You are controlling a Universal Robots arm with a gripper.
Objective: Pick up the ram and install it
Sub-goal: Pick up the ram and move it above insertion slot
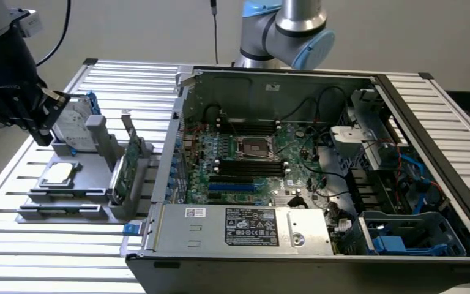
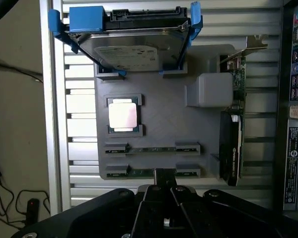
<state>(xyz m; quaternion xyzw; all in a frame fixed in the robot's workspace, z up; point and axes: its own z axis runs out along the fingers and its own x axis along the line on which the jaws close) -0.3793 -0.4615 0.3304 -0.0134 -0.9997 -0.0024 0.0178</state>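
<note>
Exterior view looks obliquely down, farther; wrist view straight down, nearer; both show the tray (image 1: 95, 176) (image 2: 164, 124).

wrist (image 1: 7, 73): high at exterior view's left, tilted downward | fingers (image 2: 163, 177): closed together, tips pointing down

You have one hard drive (image 2: 134, 49), one processor chip (image 2: 123, 115), one expansion card (image 2: 236, 124) and two ram sticks (image 2: 151, 148) (image 2: 136, 172) on one grey holder (image 2: 159, 99), beside one open computer case (image 1: 317, 153).
</note>
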